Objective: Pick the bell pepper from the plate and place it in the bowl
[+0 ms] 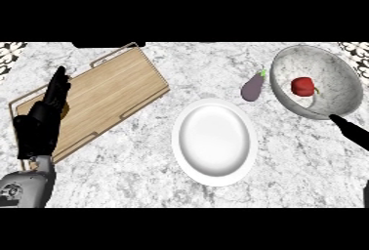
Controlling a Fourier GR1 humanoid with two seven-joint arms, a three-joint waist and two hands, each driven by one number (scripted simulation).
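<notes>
Grey-and-white marbled counter (130, 166), seen from steeply above; patterned tile shows at the upper left and upper right corners. Wooden board (108, 93) with metal handles lies at an angle in the upper left of the frame. White plate (214, 141) sits at centre, nothing on it. Marbled bowl (338, 73) occupies the upper right, and the red pepper (303, 87) rests inside it, slightly left of the bowl's middle. Purple eggplant (253, 88) lies on the counter just left of the bowl, above the plate's upper right edge, apart from both.

Left hand (42, 124) stands at the left edge of the frame, overlapping the board's lower left end; fingers straight and pointing up, holding nothing; grey forearm enters from the lower left corner. Right hand (352, 131) appears only as a dark finger at the right edge, just below the bowl's lower rim, its tip close to or touching the rim; whether contact is made cannot be told. Too little of this hand shows to tell how far it is open; nothing is visibly held by it.
</notes>
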